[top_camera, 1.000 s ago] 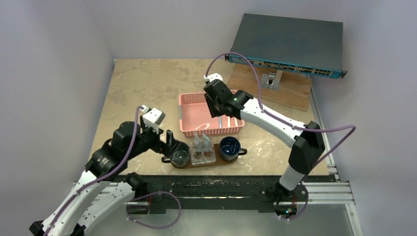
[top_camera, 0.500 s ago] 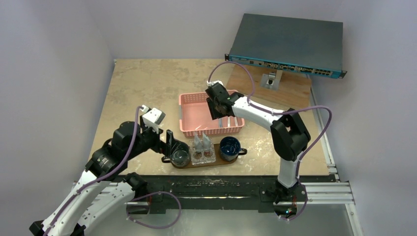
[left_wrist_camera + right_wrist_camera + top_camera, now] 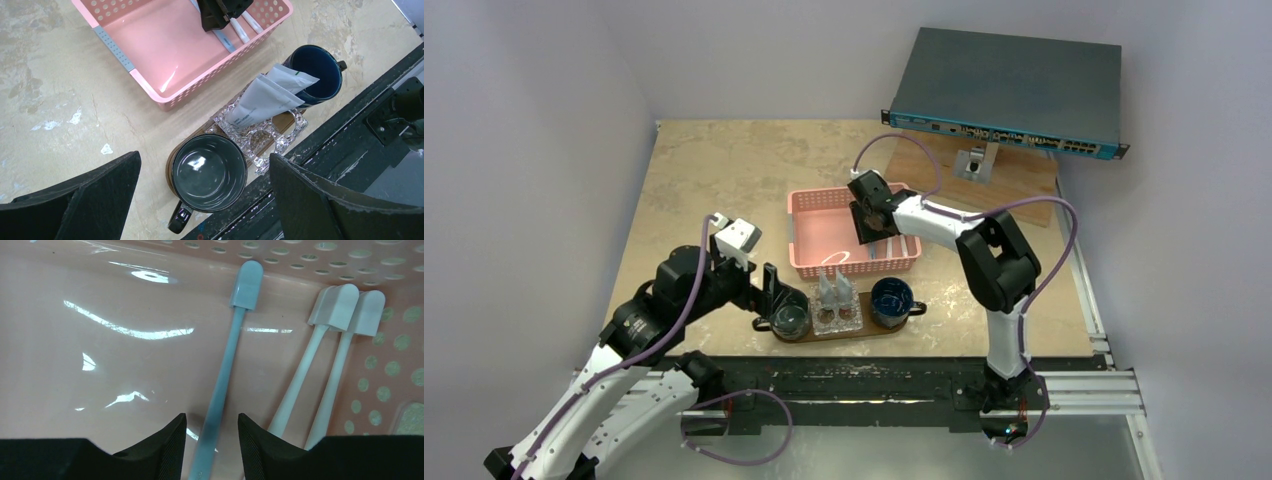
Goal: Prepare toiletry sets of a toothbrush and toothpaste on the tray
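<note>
In the right wrist view a slim blue-grey toothbrush (image 3: 227, 370) lies on the floor of the pink basket (image 3: 100, 365). My right gripper (image 3: 211, 430) is open, one finger on each side of the handle with a gap on both sides. Seen from above, the right gripper (image 3: 871, 232) is down inside the basket (image 3: 809, 215). Two grey-white toothpaste tubes (image 3: 260, 97) lean in a clear holder (image 3: 270, 142) on the brown tray (image 3: 171, 152). My left gripper (image 3: 205, 165) hangs wide open over the dark mug (image 3: 209, 172) at the tray's left end.
Two white toothbrushes (image 3: 300, 380) lie beside the blue-grey one against the basket's perforated wall. A blue mug (image 3: 315, 70) stands at the tray's right end. A network switch (image 3: 1009, 90) sits on a wooden board at the back right.
The right arm has folded its elbow in toward the basket, and its gripper has moved down into it. The left arm has not moved.
</note>
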Available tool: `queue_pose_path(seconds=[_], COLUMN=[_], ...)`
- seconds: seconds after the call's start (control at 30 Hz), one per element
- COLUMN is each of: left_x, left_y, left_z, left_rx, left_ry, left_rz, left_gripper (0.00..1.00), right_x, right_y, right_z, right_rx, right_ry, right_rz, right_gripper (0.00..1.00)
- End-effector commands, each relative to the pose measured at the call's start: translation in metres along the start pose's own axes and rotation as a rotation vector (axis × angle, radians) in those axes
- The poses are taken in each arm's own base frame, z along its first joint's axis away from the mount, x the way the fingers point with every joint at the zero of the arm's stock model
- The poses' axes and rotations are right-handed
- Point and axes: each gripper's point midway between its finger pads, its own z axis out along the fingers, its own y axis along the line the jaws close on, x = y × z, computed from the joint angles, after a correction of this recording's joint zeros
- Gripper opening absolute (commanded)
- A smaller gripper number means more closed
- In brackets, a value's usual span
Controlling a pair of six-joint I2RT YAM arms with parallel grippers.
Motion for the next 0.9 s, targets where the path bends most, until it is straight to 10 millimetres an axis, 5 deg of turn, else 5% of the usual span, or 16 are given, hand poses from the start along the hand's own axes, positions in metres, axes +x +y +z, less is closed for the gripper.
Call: queue_pose_path(seconds=[0.0,0.3,0.63,0.87], left_x=[-0.008,-0.008,-0.008,-0.009], left_y=[0.002,0.001,0.002,0.003], left_z=[0.001,0.001,0.001,0.000], left_rx=[-0.008,-0.007,-0.008,-0.013], left_ry=[-0.029,-0.029,-0.026,-0.031], left_rz=[0.029,0.031,0.031,0.029], left_gripper=[1.00,1.00,1.00,1.00], right_x=[-0.004,0.016,0.031,0.016], right_y=[0.004,-0.003,-0.006,-0.005], right_z=[0.006,0.019,0.021,0.005], right_rx=[-0.023,0.001,0.004,-0.009], right_ry=[-0.019,0.019,0.043,-0.010], right_rz=[0.018,0.011,0.008,0.006], right_gripper=[0.44,0.32,0.00,0.00])
